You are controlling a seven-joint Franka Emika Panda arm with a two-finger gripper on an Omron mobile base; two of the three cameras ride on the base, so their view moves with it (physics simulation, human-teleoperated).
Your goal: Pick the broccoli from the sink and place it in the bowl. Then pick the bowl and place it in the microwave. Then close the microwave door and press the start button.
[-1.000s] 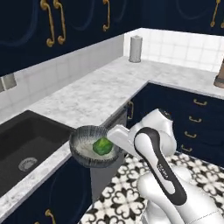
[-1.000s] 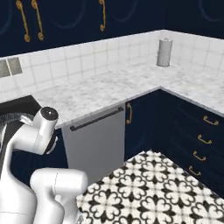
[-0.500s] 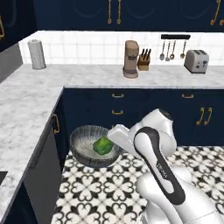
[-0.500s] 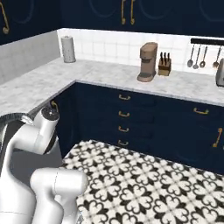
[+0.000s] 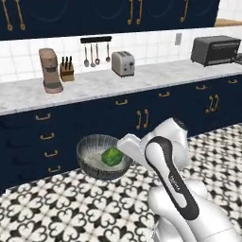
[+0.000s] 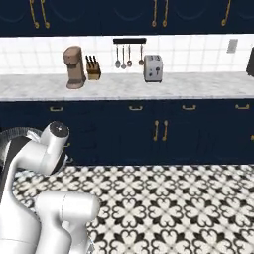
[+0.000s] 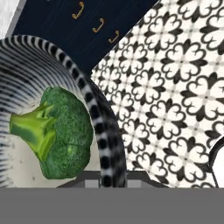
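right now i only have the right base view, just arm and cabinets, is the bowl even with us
Observer: Yes. In the left base view the bowl hangs above the patterned floor, carried at the end of the arm.
Operator: broccoli in it or did it fall out
Observer: In it. The hand view shows the broccoli lying inside the bowl, near the rim.
Operator: how is it gripped
Observer: The gripper is shut on the bowl's rim, at the bottom of the hand view.
Operator: anything on the counter further right than i can see
Observer: A dark countertop oven stands at the counter's right end in the left base view.
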